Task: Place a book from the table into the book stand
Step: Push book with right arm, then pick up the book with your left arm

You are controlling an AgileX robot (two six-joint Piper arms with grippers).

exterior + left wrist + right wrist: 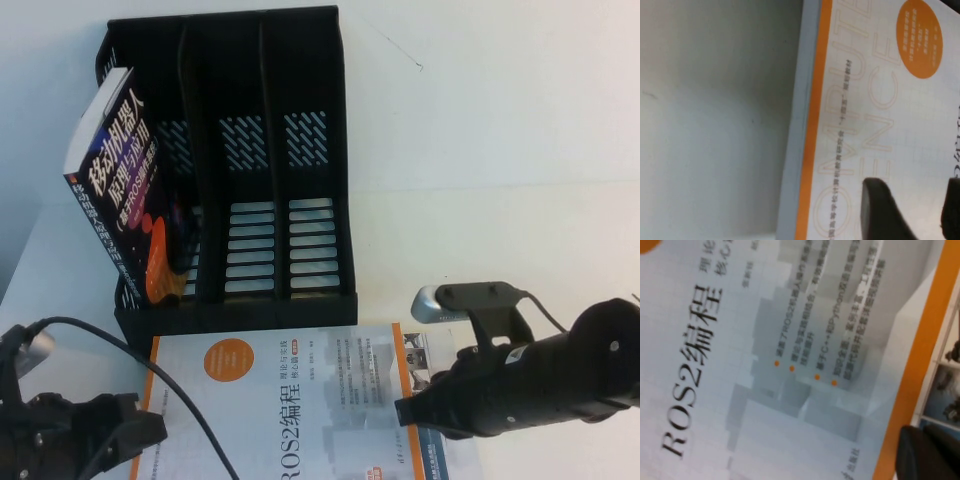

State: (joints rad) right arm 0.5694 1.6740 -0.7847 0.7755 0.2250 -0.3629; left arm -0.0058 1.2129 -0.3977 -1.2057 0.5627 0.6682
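A white book with an orange stripe and an orange circle (300, 400) lies flat on the table in front of the black three-slot book stand (240, 312). My left gripper (150, 432) is at the book's left edge, open, with its fingers over the cover in the left wrist view (916, 212). My right gripper (405, 412) is low over the book's right edge, by the orange stripe. Its fingers look pressed together in the right wrist view (922, 436). The book's cover fills most of the right wrist view and the right half of the left one.
A dark book (120, 190) leans upright in the stand's leftmost slot. The middle and right slots hold nothing. A black cable (150, 365) runs from the left arm across the book's left part. White table (500, 150) lies right of the stand.
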